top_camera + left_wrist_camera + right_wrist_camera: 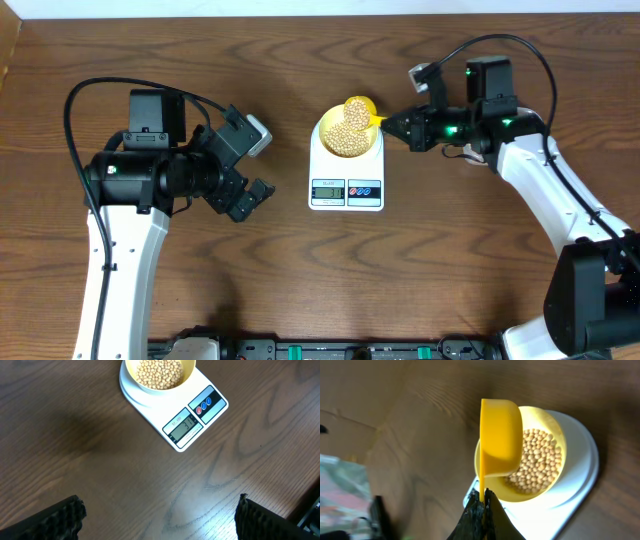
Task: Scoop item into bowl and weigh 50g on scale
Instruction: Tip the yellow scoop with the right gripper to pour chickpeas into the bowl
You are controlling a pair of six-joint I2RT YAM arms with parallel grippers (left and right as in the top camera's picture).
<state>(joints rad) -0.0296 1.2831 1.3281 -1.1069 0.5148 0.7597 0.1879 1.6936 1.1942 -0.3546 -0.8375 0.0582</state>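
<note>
So here's where I'm at. My right claw (482,497) is pinched fully shut on the thin handle end of the yellow scoop (500,437). The handle's long axis runs straight out from my fingertips toward the bowl (545,415). The cup end is rolled onto its side over the bowl's rim, on the edge nearest this claw. From the wrist view I only see the back of the cup, so I can't tell if anything's left in it.

The bowl sits on the scale (150,407), pretty much centred on the platform, with a decent heap of beans (540,460) in it. The whole stack is right in front of the right claw, basically at the scoop's tip. I reckon whatever comes next is just a wrist roll or a pull back along the handle line, no reaching needed.

My left claw (161,522) is spread wide with nothing in it. It hangs over bare table (75,450) on the scale's other side, near its front corner and well apart from the bowl. The right arm is clearly the closer one.

On the reading: the display (184,427) shows 31, but the tiny print above it is too small for me to make out. Beside it are a red and two blue buttons (204,406). No brand that I can read.
</note>
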